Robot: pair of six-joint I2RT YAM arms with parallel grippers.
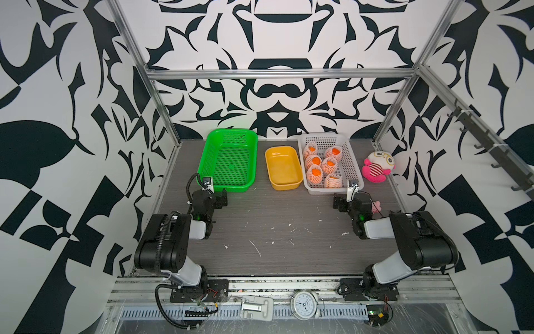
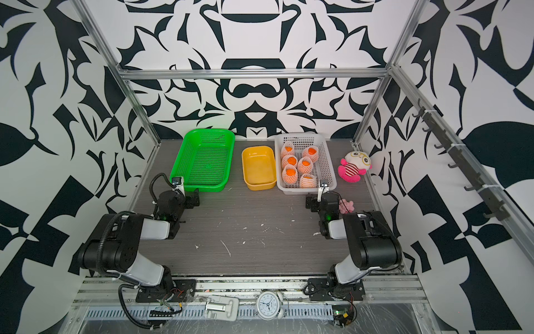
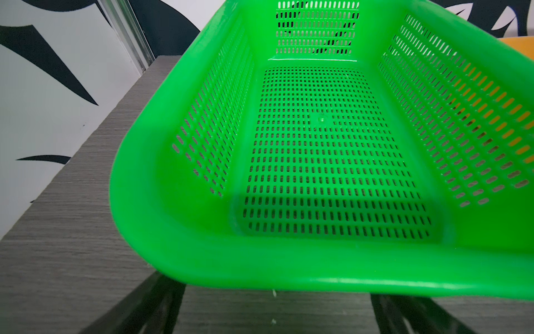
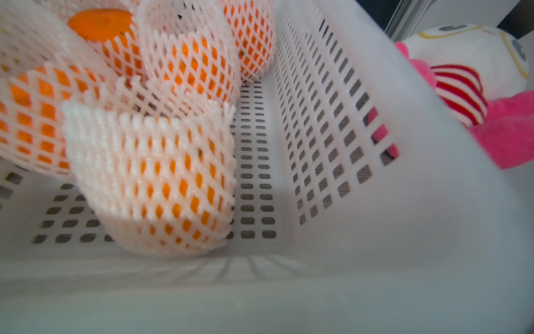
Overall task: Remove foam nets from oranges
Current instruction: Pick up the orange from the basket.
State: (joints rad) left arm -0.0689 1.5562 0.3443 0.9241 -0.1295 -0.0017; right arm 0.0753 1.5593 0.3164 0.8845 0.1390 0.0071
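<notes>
Table: tub mid-rear. Left of tub: empty basket. Right of tub: second basket, holding six oranges, each in a net. Farther right of tub, past that basket: plush toy.

Green, yellow and white tubs on your grey worktop

At 11 o'clock you have a bright green basket with slotted holes, at 12 a plain yellow tray, and at 1 a white perforated basket. In it, the foam nets are white diamond lattice, and the vivid skin of the oranges shows through every hole, tinting them peach. Your plush toy is hot pink with a white face, yellow-rimmed glasses and a red-and-white striped belly. The worktop is grey wood-grain flecked with white scraps. The walls carry bold black-on-white swirls, and the arms are black with pale grey links.
</notes>
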